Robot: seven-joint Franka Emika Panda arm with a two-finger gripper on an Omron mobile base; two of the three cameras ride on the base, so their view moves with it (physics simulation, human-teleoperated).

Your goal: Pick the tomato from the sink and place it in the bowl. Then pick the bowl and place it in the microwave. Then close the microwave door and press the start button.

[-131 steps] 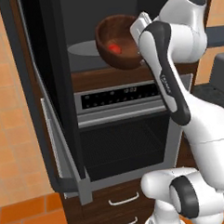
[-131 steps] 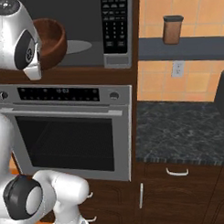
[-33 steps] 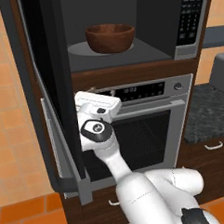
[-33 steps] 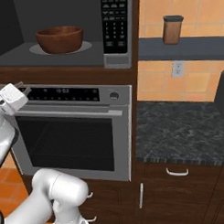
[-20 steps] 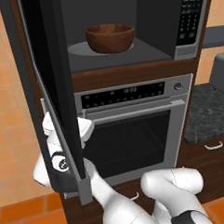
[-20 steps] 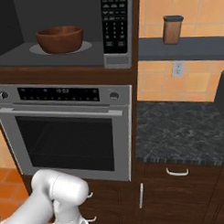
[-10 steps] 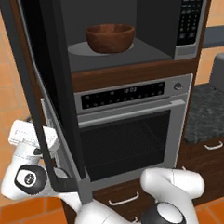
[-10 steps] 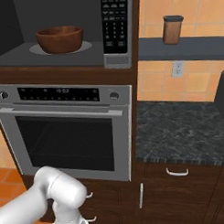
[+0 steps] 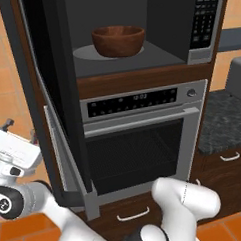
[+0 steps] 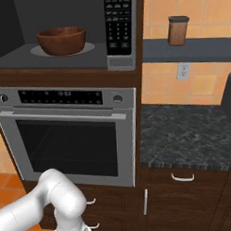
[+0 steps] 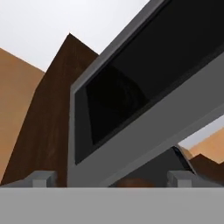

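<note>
Left base view: brown wooden bowl [image 9: 118, 41] sitting on the round turntable inside the open microwave [image 9: 138, 31], roughly centred in the cavity, keypad column [image 9: 203, 18] at the right edge. Microwave door [image 9: 51, 91] swung wide open toward the camera, seen nearly edge-on as a dark panel with grey frame running down past the wall oven [image 9: 143, 136] below. White arm bent low at the left, behind the door's outer face, with the hand's body at the far left edge and the gripper [image 9: 8, 129] pointing up beside the door; nothing between the fingers here. Tomato not distinguishable inside the bowl from this angle. Right base view: same bowl [image 10: 62, 40] resting on the microwave floor [image 10: 49, 56], left of the keypad [image 10: 119, 23]; oven [image 10: 66, 133] beneath, dark stone counter [image 10: 184, 134] to the right, brown canister [image 10: 178, 30] on a shelf above it. Hand view: looking steeply up along the door [image 11: 144, 109], dark glass in a grey frame, brown cabinet side [image 11: 43, 131] to the left; two finger tips [image 11: 43, 178] standing far apart at the bottom, spread fully, gripping nothing.
</note>
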